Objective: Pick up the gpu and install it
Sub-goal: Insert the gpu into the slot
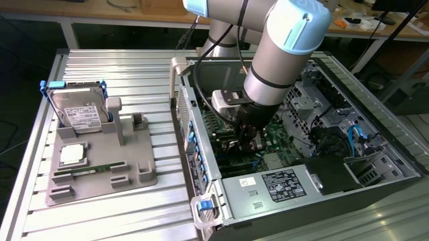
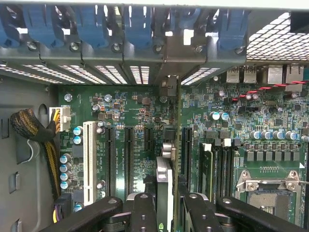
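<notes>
Inside computer case point(image 1: 375, 150), over motherboard point(image 2: 135, 121) | fingers point(image 2: 145, 212) are clamping gpu point(image 2: 164, 188) edge-on | card is hanging above slots; seating is remaining.

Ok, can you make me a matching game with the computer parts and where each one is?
Things:
1. hard drive
2. memory stick
3. gpu

Places:
A. lying flat, low in the grey holder
B. gripped edge-on in the gripper, over the motherboard
C. propped up in the grey holder, white label showing

Pairs: 1-C, 2-A, 3-B
</notes>
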`<action>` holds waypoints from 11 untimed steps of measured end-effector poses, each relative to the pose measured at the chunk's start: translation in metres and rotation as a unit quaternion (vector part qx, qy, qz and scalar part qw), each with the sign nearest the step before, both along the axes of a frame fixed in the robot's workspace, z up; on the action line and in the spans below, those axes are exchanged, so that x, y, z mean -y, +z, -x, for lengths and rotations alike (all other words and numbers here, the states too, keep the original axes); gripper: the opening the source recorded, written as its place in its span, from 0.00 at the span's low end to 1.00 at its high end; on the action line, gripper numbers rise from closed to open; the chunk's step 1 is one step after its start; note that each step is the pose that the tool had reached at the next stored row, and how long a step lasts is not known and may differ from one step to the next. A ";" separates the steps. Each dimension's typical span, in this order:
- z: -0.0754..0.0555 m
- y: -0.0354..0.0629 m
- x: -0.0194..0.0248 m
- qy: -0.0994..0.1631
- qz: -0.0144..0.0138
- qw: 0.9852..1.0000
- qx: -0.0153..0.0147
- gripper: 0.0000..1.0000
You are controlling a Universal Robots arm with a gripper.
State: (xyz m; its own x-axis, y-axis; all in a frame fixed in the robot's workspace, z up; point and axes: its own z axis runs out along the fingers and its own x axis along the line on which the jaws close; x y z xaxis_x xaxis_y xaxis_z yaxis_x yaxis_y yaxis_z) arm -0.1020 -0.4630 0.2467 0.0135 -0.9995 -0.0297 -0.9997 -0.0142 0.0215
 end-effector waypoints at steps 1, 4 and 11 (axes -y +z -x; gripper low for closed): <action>0.000 0.0000 0.0000 0.000 0.000 1.000 0.000 0.27; 0.000 -0.0006 -0.0001 0.000 -0.001 1.000 0.000 0.28; 0.000 -0.0001 0.0000 0.000 0.000 1.000 0.000 0.52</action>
State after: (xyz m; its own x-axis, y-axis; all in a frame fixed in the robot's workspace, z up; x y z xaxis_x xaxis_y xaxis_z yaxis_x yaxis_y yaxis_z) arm -0.1020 -0.4630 0.2467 0.0135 -0.9995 -0.0298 -0.9997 -0.0142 0.0215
